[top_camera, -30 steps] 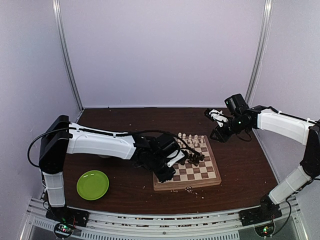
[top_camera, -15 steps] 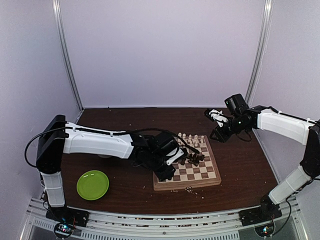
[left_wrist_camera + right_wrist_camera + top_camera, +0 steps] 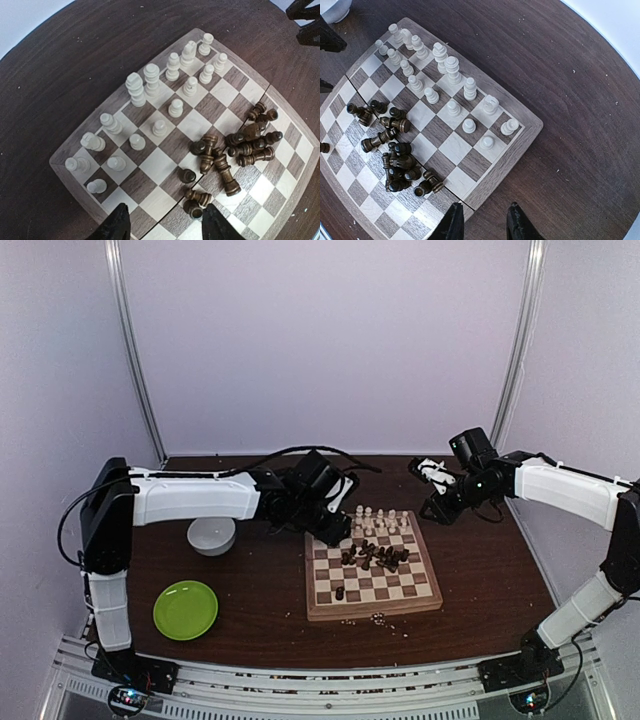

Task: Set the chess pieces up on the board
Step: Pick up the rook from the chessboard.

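So the left claw is partway open now with nothing between its fingers, and it has risen and pulled back to hang over the board's far-left corner. A second ago it was down low over the board's left half. What it leaves behind is one dark piece on its own on the board's near-left squares, upright as far as I can tell, so I'd call that a finished drop-off. The rest of the dark pieces are a tumbled heap around the board's middle, most of them lying on their sides. The pale pieces stand in two rows along the board's far edge and look sorted. The right claw hasn't budged, hovering off the board's far-right corner, fingers apart and empty. Plenty of dark ones left to stand up, I reckon.
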You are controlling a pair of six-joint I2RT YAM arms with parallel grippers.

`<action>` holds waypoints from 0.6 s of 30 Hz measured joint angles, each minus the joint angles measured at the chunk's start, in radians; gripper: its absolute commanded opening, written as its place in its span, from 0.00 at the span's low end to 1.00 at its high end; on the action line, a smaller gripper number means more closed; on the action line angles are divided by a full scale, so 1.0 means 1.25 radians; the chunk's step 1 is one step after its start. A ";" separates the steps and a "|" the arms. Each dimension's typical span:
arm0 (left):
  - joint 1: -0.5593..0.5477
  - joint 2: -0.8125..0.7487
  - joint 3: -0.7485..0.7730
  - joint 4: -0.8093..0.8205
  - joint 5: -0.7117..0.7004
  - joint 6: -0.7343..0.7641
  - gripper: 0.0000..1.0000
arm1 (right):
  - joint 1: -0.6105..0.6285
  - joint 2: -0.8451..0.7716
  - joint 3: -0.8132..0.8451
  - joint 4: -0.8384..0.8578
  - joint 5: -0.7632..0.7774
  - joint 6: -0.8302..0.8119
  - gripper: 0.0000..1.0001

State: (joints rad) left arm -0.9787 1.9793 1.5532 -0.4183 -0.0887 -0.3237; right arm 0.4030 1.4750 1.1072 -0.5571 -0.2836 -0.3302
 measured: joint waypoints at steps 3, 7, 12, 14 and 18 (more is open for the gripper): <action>0.001 0.033 0.027 0.001 0.015 -0.007 0.47 | 0.000 0.000 0.000 -0.001 0.000 -0.004 0.31; -0.003 0.065 0.038 -0.004 0.037 -0.009 0.46 | 0.000 0.000 0.000 -0.006 0.000 -0.006 0.31; -0.005 0.100 0.052 -0.026 0.055 -0.011 0.42 | 0.000 0.000 0.000 -0.007 0.000 -0.007 0.31; -0.005 0.103 0.052 -0.035 0.055 -0.013 0.39 | 0.000 0.000 0.000 -0.008 0.000 -0.007 0.31; -0.005 0.103 0.053 -0.044 0.057 -0.014 0.34 | 0.000 0.000 0.000 -0.010 0.000 -0.009 0.31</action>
State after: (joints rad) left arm -0.9844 2.1086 1.6199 -0.4732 -0.0170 -0.3408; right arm 0.4030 1.4754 1.1072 -0.5697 -0.2840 -0.3412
